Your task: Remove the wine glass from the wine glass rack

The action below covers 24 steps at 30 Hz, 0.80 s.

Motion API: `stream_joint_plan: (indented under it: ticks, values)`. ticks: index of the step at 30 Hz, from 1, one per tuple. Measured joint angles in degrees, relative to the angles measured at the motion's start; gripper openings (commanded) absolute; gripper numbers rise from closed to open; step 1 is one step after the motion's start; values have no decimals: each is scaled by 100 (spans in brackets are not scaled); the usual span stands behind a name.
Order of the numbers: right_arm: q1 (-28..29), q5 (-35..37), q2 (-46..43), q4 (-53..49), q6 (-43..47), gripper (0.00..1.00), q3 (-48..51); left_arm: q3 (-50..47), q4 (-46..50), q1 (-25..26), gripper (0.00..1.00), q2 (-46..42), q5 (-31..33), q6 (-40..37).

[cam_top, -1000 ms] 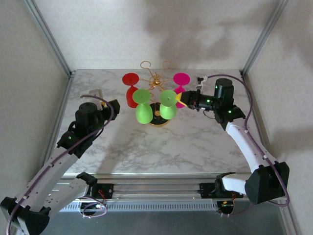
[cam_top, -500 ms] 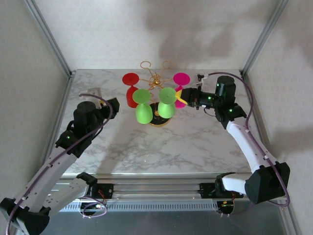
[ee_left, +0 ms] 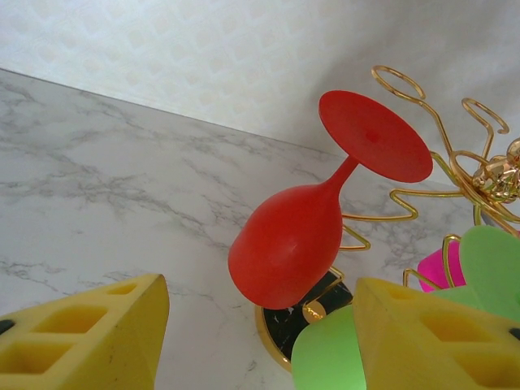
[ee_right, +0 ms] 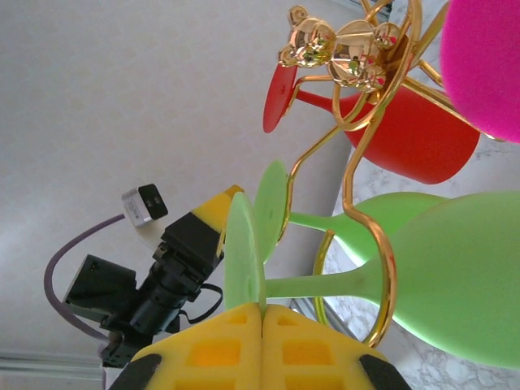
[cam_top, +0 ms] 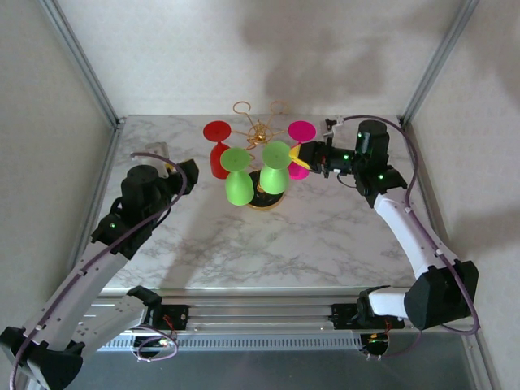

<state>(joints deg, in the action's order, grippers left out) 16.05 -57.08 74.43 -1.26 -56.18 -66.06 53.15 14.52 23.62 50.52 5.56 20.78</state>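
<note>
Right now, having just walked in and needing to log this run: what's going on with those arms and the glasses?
Coloured plastic wine glasses hang upside down on the thin gold wire rack. The right gripper is closed, its yellow tips at the rim of the foot of the right-hand lime-green plastic wine glass, which it is lifting, the stem still in its loop, not yet off. The left gripper is open, facing the red plastic wine glass without touching it.
</note>
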Motion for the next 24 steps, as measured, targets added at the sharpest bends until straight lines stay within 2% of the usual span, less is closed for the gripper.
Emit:
stream_joint_plan:
  ticks: [12,24]
  values:
    - [0,4,188,-33,11,0,-192,79,83,68,61,26,-22,-2]
    - [-33,72,352,-505,297,0,-531,184,83,74,61,66,-22,-7]
